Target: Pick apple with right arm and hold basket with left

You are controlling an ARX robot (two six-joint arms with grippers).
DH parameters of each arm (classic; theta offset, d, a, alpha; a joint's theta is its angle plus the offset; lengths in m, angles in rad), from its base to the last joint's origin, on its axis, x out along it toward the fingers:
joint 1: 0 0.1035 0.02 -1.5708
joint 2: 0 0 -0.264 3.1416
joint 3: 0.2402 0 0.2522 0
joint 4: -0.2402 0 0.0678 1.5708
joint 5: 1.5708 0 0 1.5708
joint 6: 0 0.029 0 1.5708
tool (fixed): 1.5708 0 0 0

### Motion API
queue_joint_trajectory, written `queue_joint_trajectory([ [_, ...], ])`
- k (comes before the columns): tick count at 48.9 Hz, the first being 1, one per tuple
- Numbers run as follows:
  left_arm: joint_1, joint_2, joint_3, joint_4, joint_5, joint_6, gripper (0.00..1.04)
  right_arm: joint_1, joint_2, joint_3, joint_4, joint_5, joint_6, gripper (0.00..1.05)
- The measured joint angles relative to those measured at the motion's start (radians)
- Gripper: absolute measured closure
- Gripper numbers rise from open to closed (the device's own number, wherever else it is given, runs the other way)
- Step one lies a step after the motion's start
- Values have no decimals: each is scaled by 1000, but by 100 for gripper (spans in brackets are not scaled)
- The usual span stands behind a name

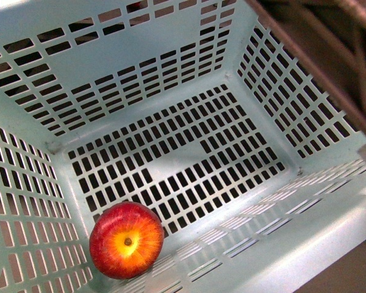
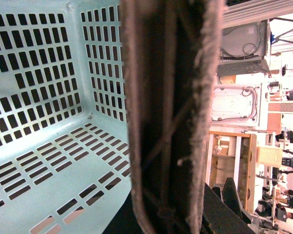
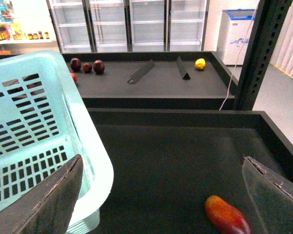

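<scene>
Right gripper (image 3: 162, 160) gapes above orange-red fruit (image 3: 228, 217), beside basket (image 3: 95, 151).

Apple (image 1: 127, 240) is placed in basket (image 1: 140, 67), on the floor, in the near-left corner per front view, close against the left wall. Brown handle (image 1: 329, 55) is seen above the basket's right wall, at the far-right rim. Basket is set at one side of a tray (image 3: 185, 161). A fruit (image 3: 227, 217) lies on the tray floor, apart from basket. Behind the tray a shelf (image 3: 151, 83) is set, w/ small fruits (image 3: 88, 66) at one end, a lemon (image 3: 200, 63) at the other, and 2 dividers (image 3: 141, 71) btwn. them.
</scene>
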State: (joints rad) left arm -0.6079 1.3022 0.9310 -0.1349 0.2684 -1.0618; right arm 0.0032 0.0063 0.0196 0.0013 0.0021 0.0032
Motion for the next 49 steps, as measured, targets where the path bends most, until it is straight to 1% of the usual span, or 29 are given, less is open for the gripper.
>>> queue_joint_trajectory([
  [2,-1,0,0,3,-5,2,98,0,0,0,0,0,0,9],
  [3,-3,0,-1,10,-22,3,98,0,0,0,0,0,0,9],
  [7,-16,0,-9,65,-150,-10,98,0,0,0,0,0,0,9],
  [9,-14,-2,-9,73,-195,-9,98,0,0,0,0,-1,0,9],
  [11,1,-5,-9,83,-227,-7,98,0,0,0,0,0,0,9],
  [14,32,-7,-9,91,-250,-14,98,0,-1,0,0,0,0,9],
  [21,111,-8,-10,97,-250,-59,98,0,-1,0,0,0,0,9],
  [32,285,33,-31,151,-220,-190,98,0,-1,0,0,0,0,9],
  [35,340,62,-47,167,-217,-225,98,0,-1,0,0,0,0,9],
  [41,423,120,-63,182,-230,-282,98,0,-1,0,0,0,0,9],
  [49,481,191,-66,197,-277,-327,98,0,-1,0,0,0,0,9],
])
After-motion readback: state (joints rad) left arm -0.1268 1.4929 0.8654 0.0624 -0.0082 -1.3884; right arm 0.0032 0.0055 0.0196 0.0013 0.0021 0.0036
